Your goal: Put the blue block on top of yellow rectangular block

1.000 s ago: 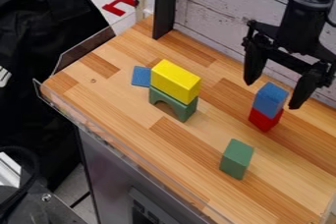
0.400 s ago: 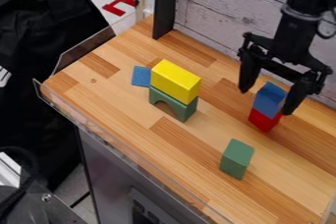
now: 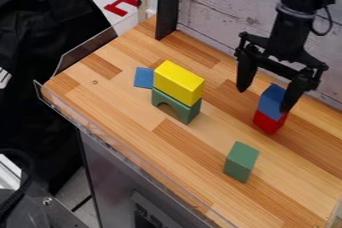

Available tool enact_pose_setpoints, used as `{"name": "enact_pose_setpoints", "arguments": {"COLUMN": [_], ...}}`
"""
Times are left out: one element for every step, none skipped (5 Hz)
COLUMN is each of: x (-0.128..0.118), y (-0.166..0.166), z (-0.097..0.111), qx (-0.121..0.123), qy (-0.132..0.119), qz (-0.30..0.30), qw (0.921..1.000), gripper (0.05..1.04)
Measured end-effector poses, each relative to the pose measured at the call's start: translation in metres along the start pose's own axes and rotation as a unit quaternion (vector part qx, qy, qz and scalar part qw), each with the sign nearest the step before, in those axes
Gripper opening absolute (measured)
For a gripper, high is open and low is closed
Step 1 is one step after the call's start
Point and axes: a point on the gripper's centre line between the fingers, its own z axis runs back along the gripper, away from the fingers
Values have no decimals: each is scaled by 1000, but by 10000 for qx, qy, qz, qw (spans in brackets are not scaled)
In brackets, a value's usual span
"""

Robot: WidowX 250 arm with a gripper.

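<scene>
My gripper [image 3: 262, 101] hangs at the right of the work surface, open, with its fingers spread wide. The blue block [image 3: 270, 102] stands on a red block [image 3: 268, 123]; the right finger hangs in front of the blue block's right edge, and the left finger is off to its upper left with space between. Left of centre, the yellow rectangular block [image 3: 178, 83] lies on top of a green arch block [image 3: 176, 108].
A flat blue piece [image 3: 143, 78] lies just left of the yellow block's stack. A green block [image 3: 240, 162] stands nearer the front. A clear rim [image 3: 127, 148] runs along the front edge, and a white plank wall [image 3: 217, 17] rises behind.
The gripper has shifted left across the blue block, so its right finger now overlaps the block's right edge in view. The blocks have stayed where they were.
</scene>
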Motion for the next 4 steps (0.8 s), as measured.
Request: {"name": "enact_pose_setpoints", "arguments": {"x": [0,1,1,2], "y": [0,-5,-6,-6], "z": [-1,1,-3,-4], "qx": [2,5,14,5], "qy": [7,-34,28,21], "qz": [31,-2,14,63], "qw": [10000,10000,10000,10000], "gripper": [999,967,693,537]}}
